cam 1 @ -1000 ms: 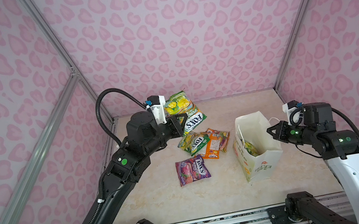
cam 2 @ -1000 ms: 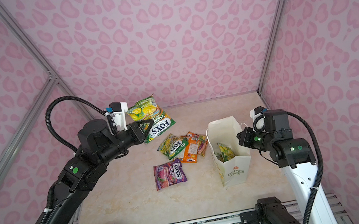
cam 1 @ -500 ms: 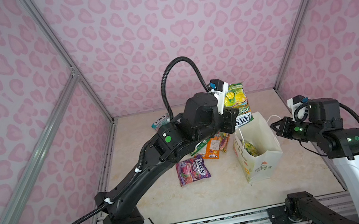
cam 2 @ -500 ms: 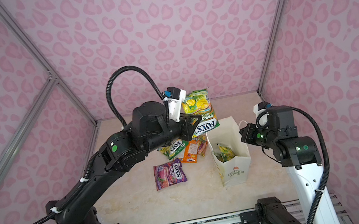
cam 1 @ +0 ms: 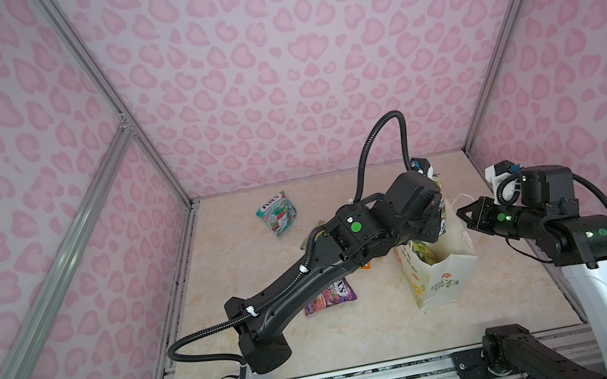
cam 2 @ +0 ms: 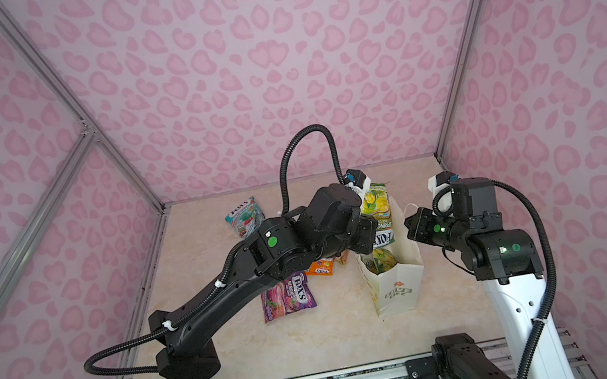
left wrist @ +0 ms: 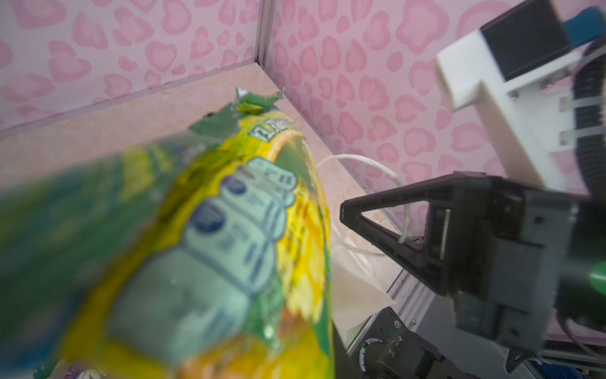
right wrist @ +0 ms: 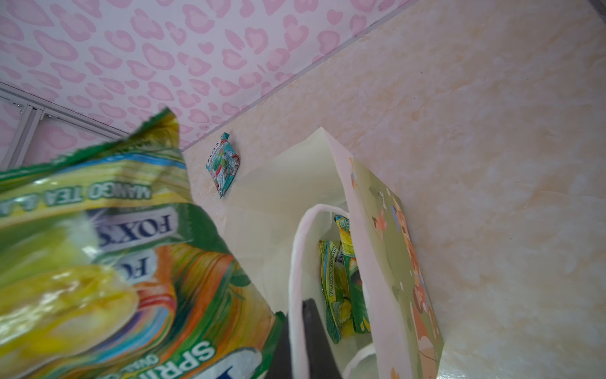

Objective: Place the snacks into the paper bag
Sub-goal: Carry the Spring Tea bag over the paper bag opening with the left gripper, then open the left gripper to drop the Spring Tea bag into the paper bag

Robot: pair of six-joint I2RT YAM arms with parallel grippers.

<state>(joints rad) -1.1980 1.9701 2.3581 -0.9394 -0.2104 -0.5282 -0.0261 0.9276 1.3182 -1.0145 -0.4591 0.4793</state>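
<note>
Glossy green-yellow "FOX'S" candy pouch (cam 2: 377, 207), upright over the open mouth of the white paper carrier bag (cam 2: 399, 287), clamped in the nearly closed left gripper (cam 2: 371, 231). More green-yellow pouches (right wrist: 341, 288) inside the bag. At the bag's right rim, right gripper (cam 1: 464, 213) fully closed, twisted white handle (left wrist: 377, 164) against its fingers; pinched or only touching, cannot tell. Left of the bag on the beige tabletop (cam 1: 361, 336): orange pouch (cam 2: 322, 267) nearest, purple pouch (cam 2: 289, 296) beyond it, teal pouch (cam 1: 276, 214) well apart, farther left and behind.
</note>
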